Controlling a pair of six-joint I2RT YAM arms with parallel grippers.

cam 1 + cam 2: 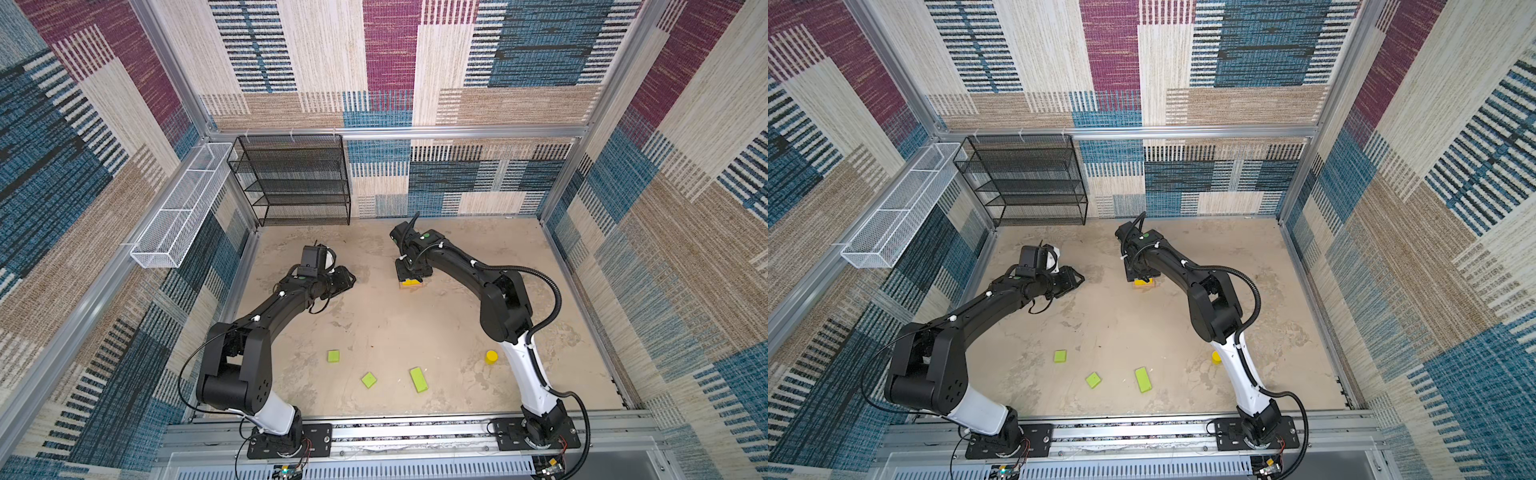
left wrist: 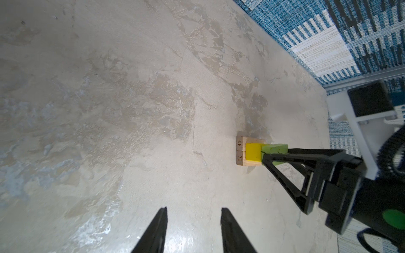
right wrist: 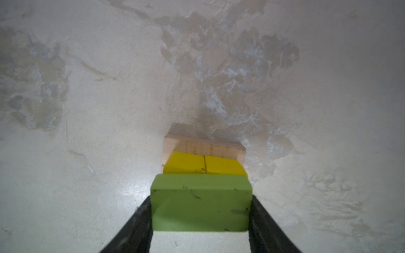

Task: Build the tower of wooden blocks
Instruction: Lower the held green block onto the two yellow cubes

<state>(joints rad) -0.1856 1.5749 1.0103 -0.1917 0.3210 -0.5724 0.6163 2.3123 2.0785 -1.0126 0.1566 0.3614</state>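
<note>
Your right fingers [image 3: 138,227]: pinching a lime-green flat piece [image 3: 200,206].
Held piece: just over the two yellow cubes [image 3: 186,163]; you cannot tell if it touches them.
Cubes: side by side on two tan bars [image 2: 240,143] on the surface [image 1: 415,324].
Your left fingers [image 2: 156,232]: spread, empty, pointing toward the stack, well apart from it.
Loose, far from the stack: three green pieces [image 1: 369,380], yellow cylinder [image 1: 491,357].
</note>
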